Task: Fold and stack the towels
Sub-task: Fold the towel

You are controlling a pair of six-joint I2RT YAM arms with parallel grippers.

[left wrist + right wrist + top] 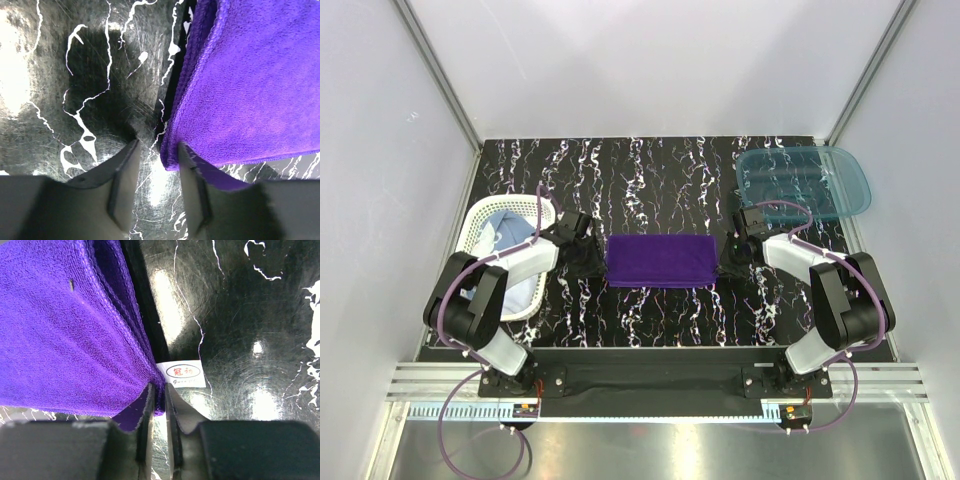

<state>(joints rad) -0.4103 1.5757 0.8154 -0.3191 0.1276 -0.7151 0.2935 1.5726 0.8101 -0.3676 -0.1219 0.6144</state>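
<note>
The deep purple folded cloth towel (658, 260) is lying flat at the centre of the black marbled bench (650, 180). The left hand (157, 146) is standing half-wide at the towel's left edge, with the towel's corner showing between its fingers. The right hand (159, 390) is sitting narrow around the towel's right corner; whether it is gripping cannot be told. At centre left, a white perforated plastic basket (480, 215) is holding pale blue cloth (510, 232).

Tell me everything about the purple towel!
The purple towel is soft, fuzzy cloth, folded into a flat rectangle with layered, stitched edges. It lies on the black marbled table. A white label with red writing pokes out at one corner. The left pincer stands open at its left end; the right pincer, nearly shut, meets the corner by the label.
</note>
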